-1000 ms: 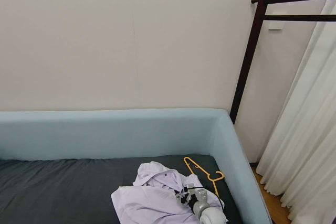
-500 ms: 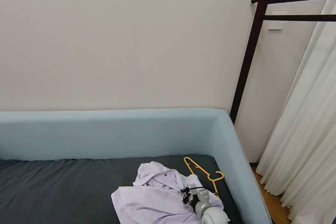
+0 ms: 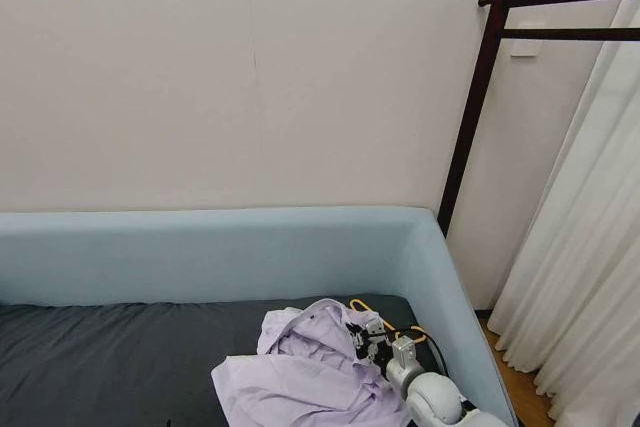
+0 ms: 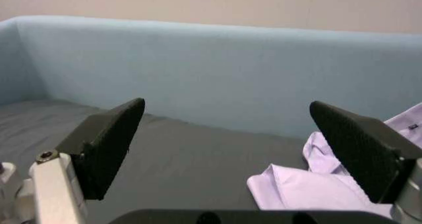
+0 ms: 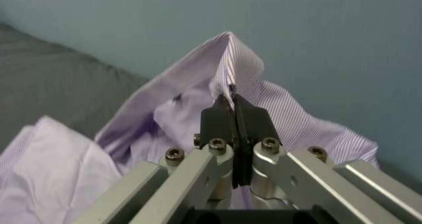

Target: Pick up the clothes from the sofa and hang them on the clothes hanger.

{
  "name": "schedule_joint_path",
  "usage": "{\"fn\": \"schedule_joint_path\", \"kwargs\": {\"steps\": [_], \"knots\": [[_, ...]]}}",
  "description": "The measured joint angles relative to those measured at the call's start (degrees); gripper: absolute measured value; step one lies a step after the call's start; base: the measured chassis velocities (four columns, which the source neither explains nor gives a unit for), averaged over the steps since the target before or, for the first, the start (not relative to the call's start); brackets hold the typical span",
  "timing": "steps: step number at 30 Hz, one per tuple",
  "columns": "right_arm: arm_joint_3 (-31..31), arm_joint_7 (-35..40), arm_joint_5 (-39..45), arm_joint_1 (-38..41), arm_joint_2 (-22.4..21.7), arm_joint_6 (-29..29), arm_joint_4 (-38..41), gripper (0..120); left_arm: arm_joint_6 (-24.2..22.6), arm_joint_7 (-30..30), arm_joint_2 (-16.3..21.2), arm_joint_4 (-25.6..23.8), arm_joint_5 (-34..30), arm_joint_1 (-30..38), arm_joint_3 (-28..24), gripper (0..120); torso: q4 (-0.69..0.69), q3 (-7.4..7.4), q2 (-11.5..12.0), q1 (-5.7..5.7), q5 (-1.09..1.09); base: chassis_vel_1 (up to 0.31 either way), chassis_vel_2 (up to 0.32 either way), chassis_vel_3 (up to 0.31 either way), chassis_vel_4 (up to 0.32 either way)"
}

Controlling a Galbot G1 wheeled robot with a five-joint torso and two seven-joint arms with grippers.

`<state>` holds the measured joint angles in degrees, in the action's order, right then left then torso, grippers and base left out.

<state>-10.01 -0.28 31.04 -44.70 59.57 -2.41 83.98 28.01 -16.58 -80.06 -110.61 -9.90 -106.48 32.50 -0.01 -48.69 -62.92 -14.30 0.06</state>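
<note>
A lilac striped shirt (image 3: 300, 372) lies crumpled on the dark sofa seat (image 3: 110, 357), near the right armrest. My right gripper (image 3: 366, 331) is shut on a fold of the shirt (image 5: 231, 75) and holds it raised off the cushion. An orange hanger (image 3: 408, 333) lies just behind the gripper, partly hidden. My left gripper (image 4: 228, 130) hovers open above the seat, with the shirt (image 4: 316, 184) off to one side. The dark wooden clothes rack (image 3: 478, 87) stands beyond the armrest.
The light blue sofa back (image 3: 200, 252) and right armrest (image 3: 450, 317) enclose the seat. White curtains (image 3: 590, 247) hang at the right next to the rack. A plain wall rises behind.
My right gripper has lifted, pulling the shirt's collar part up off the cushion. The hanger is now partly covered.
</note>
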Motion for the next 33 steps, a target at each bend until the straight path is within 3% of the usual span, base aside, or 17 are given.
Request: {"fn": "schedule_joint_path", "kwargs": {"steps": [3,8,9,14,18,19,21,22,26,33], "knots": [[0.15,0.14,-0.20,0.30,-1.74,0.19,3.05,0,-1.55,0.01,1.79,-0.56,-0.71,1.01,-0.35,99,0.00,0.00,0.00,0.00,-0.01,0.000,0.000,0.000,0.000],[1.80,-0.13,0.55,0.50,-6.40,0.20,9.27,0,-6.45,1.71,9.23,-0.71,-5.68,5.40,-2.27,99,0.00,0.00,0.00,0.00,0.00,0.000,0.000,0.000,0.000],[1.80,-0.13,0.55,0.50,-6.40,0.20,9.27,0,-6.45,1.71,9.23,-0.71,-5.68,5.40,-2.27,99,0.00,0.00,0.00,0.00,0.00,0.000,0.000,0.000,0.000],[5.69,-0.58,4.34,-0.14,-11.55,-0.01,16.39,0,-9.53,3.52,19.29,4.08,-9.93,13.73,-6.91,99,-0.02,-0.01,0.00,0.00,-0.01,0.000,0.000,0.000,0.000],[7.51,-0.84,5.79,0.42,-14.68,-0.59,20.17,0,-11.65,3.53,22.60,6.21,-11.37,19.60,-11.77,99,-0.02,-0.01,0.00,0.00,0.00,0.000,0.000,0.000,0.000],[7.68,-0.93,5.89,0.62,-15.09,-0.67,20.57,0,-12.01,3.52,22.89,6.51,-11.46,20.53,-12.96,99,-0.02,0.00,0.00,0.00,0.01,0.000,0.000,0.000,0.000],[7.85,-1.06,6.33,1.40,-16.61,-1.23,21.88,0,-12.65,3.85,23.18,8.41,-10.67,25.40,-20.13,99,-0.01,-0.01,0.00,0.00,-0.02,0.000,0.000,0.000,0.000],[7.85,-1.06,6.33,1.40,-16.61,-1.23,21.88,0,-12.65,3.85,23.18,8.41,-10.67,25.40,-20.13,99,-0.01,-0.01,0.00,0.00,-0.02,0.000,0.000,0.000,0.000],[8.34,-0.22,7.71,0.69,-18.47,-2.59,24.42,0,-11.82,4.66,23.66,12.65,-10.01,31.96,-29.86,99,-0.01,-0.01,0.01,-0.01,0.01,0.000,0.000,0.000,0.000],[9.59,0.87,9.75,-0.26,-20.11,-4.26,28.09,0,-10.87,2.75,20.96,19.69,-7.01,40.23,-37.52,97,0.00,-0.01,0.01,-0.01,0.00,0.000,0.000,0.000,0.000]]}}
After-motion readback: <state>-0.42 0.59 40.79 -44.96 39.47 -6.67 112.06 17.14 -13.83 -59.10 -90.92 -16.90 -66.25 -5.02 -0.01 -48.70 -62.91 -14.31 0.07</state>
